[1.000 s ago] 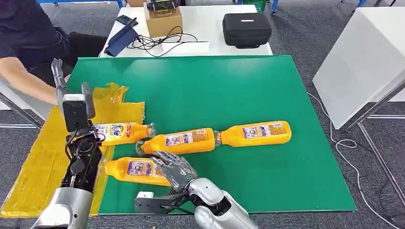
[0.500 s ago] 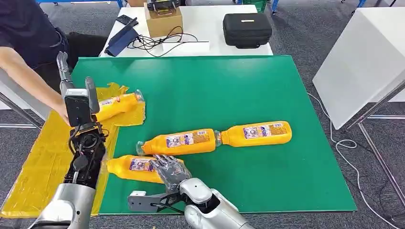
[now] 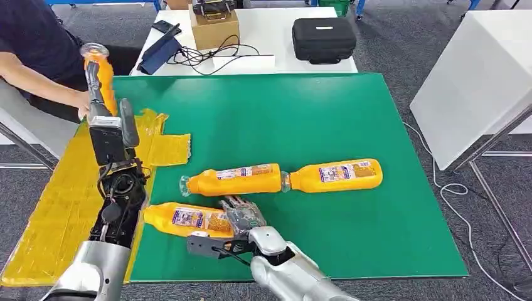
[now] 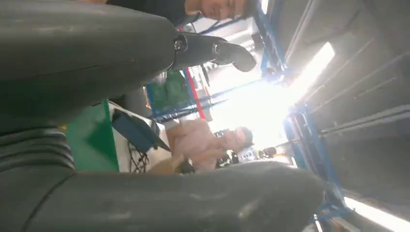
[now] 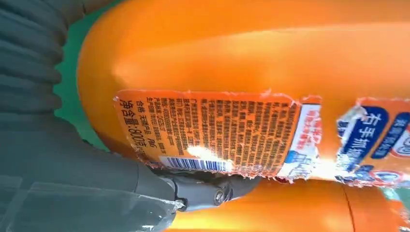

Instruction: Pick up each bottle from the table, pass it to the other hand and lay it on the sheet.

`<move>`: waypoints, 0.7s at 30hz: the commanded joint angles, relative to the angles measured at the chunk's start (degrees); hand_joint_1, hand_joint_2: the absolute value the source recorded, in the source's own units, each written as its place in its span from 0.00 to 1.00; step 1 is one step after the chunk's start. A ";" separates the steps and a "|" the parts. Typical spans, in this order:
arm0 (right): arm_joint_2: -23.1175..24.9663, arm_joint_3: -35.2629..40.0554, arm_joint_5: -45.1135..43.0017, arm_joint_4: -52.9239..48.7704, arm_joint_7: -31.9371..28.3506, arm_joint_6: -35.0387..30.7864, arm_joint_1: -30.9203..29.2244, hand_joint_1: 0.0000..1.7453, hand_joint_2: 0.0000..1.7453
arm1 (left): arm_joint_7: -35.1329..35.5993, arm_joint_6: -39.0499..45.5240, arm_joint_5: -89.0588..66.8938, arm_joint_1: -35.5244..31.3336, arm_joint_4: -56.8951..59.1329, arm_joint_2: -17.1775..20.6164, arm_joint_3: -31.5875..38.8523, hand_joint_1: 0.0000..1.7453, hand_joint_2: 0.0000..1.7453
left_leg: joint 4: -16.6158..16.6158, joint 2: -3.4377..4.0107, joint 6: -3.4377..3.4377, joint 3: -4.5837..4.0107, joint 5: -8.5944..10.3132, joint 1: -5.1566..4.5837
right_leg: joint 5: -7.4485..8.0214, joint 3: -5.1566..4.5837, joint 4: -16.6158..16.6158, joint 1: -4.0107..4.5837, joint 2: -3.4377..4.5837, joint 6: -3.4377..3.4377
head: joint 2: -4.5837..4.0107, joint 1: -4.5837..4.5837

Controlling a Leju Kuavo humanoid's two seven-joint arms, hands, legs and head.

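Grey carpet surrounds the green-topped table, and a crinkled yellow plastic sheet hangs over its left edge. From the head view I see my right hand resting low on the near side of the table with its fingers over the base end of the nearest orange plastic bottle, which lies flat with its neck end towards the sheet. The right wrist view shows that bottle's printed label close up, with my thumb pressed against it, so the hand grips it. Two more orange bottles lie end to end just beyond it: the middle bottle and the far-right bottle. My left hand is raised at the table's far-left corner, fingers stretched upward and apart, holding nothing. Behind it a person's hand holds a fourth orange bottle upright. A black case and a cardboard box sit on the white table behind.
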 commanded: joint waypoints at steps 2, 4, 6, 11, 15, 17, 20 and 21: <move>-1.11 8.43 -5.52 10.20 -1.29 2.45 -2.55 1.00 1.00 | -1.11 0.51 2.71 -1.55 -0.06 -0.02 -1.96 0.00 0.00 | -0.05 -0.13 -0.07 0.19 0.02 0.13 | 0.03 0.28 -0.17 0.13 -0.23 0.05 | 0.00 -0.02; -1.11 8.58 -5.66 10.06 -1.27 2.50 -2.59 1.00 1.00 | -1.13 0.48 2.74 -1.51 -0.05 0.12 -1.87 0.00 0.00 | -0.07 -0.10 -0.06 0.28 0.06 0.11 | 0.05 0.34 -0.17 0.11 -0.19 0.05 | 0.00 -0.02; -1.11 9.32 -6.62 10.12 -1.32 2.39 -2.89 1.00 1.00 | -1.40 0.51 2.99 -1.48 0.00 0.17 -1.74 0.00 0.00 | -0.08 -0.09 -0.04 0.38 0.04 0.06 | 0.02 0.36 -0.09 0.06 -0.13 0.02 | 0.00 0.00; -1.11 10.43 -8.54 10.23 -2.04 1.81 -3.22 1.00 1.00 | -2.02 0.66 3.75 -1.55 0.40 0.37 -1.23 0.00 0.00 | -0.08 -0.08 -0.10 0.36 0.13 0.18 | 0.18 0.39 -0.17 0.21 -0.20 -0.08 | 0.00 0.00; -1.11 10.43 -8.54 10.23 -2.04 1.81 -3.22 1.00 1.00 | -2.02 0.66 3.75 -1.55 0.40 0.37 -1.23 0.00 0.00 | -0.09 -0.03 -0.16 0.41 0.12 0.18 | 0.13 0.47 -0.17 0.22 -0.17 -0.09 | 0.00 0.00; -1.11 10.43 -8.54 10.23 -2.04 1.81 -3.22 1.00 1.00 | -2.02 0.66 3.75 -1.55 0.40 0.37 -1.23 0.00 0.00 | -0.11 0.01 -0.17 0.44 0.11 0.18 | 0.14 0.48 -0.18 0.21 -0.13 -0.09 | 0.00 0.00; -1.11 10.43 -8.54 10.23 -2.04 1.81 -3.22 1.00 1.00 | -2.02 0.66 3.75 -1.55 0.40 0.37 -1.23 0.00 0.00 | -0.11 -0.03 -0.20 0.43 0.13 0.21 | 0.15 0.47 -0.19 0.23 -0.16 -0.10 | 0.00 0.00; -1.11 10.46 -8.68 10.21 -2.14 1.77 -3.24 1.00 1.00 | -2.06 0.65 3.80 -1.60 0.45 0.31 -1.23 0.00 0.00 | -0.09 -0.02 -0.18 0.45 0.13 0.15 | 0.13 0.46 -0.13 0.18 -0.13 -0.12 | 0.00 -0.02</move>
